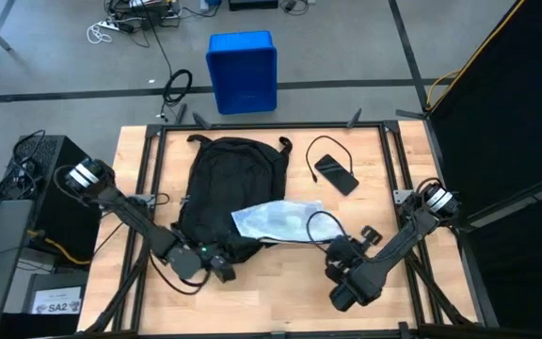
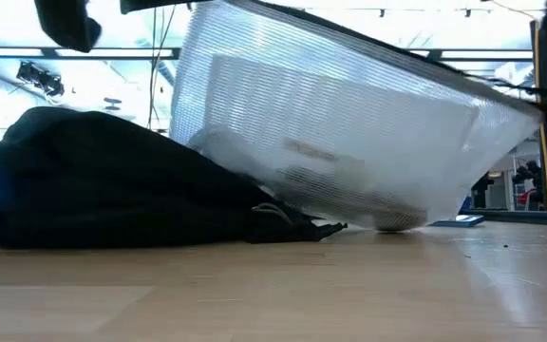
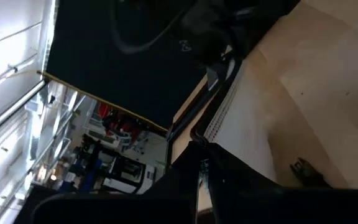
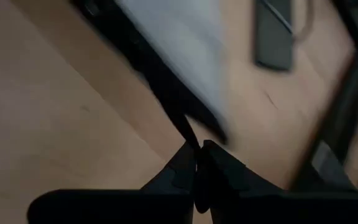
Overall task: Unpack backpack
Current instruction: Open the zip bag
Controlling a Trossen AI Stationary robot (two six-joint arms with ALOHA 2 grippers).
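Backpack [image 1: 229,193] lies left-centre on tabletop [image 1: 271,299], long axis near-far, clear bag [image 1: 276,219] sticking out rightward; left gripper [image 1: 222,265] pinched shut at its near edge, nearer than right gripper [image 1: 344,252], closed on the clear bag's dark edge.

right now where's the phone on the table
In the high view the dark phone lies flat on the table's far right part, right of the backpack, beyond the clear plastic bag.

I'm seeing my left gripper [image 1: 222,266] raised at the table's front-left, fingers pressed together. My right gripper [image 1: 332,252] is raised at front-right, fingers [image 4: 199,163] also closed, arm angling back.
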